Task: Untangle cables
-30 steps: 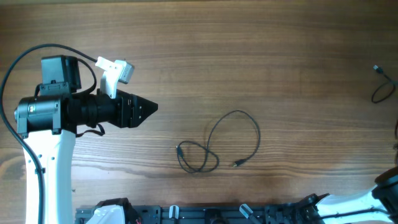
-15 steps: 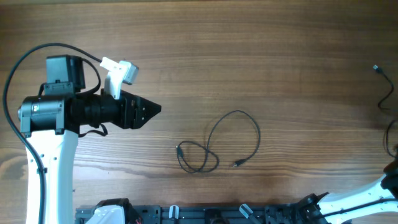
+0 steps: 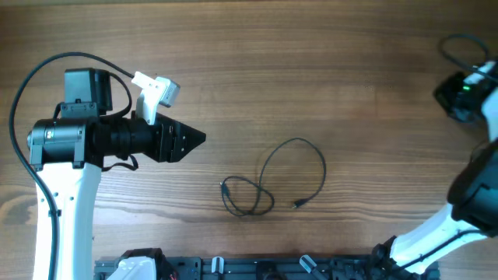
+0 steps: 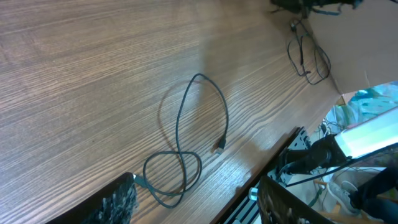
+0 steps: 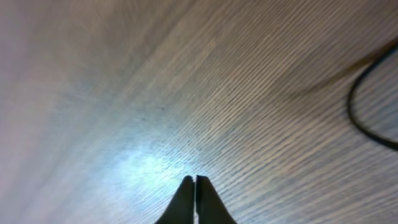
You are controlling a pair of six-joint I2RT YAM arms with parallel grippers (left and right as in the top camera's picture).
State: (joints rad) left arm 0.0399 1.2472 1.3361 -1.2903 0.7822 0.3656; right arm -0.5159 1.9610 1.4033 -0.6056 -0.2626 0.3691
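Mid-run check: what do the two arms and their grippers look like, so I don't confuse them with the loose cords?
Both have white links and black joint housings. The left arm ends in a black, tapering left gripper, with a white camera block and a thick black cable arcing off it. The right arm has a black right gripper with thin dark fingers and a green light.

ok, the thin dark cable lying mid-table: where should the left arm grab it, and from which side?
Grip the thin dark cable just behind the free plug end of its big loop. That stretch lies flat on the wood, apart from the crossed small loop. Probably best to come straight down from above, with the left fingers straddling the cord.
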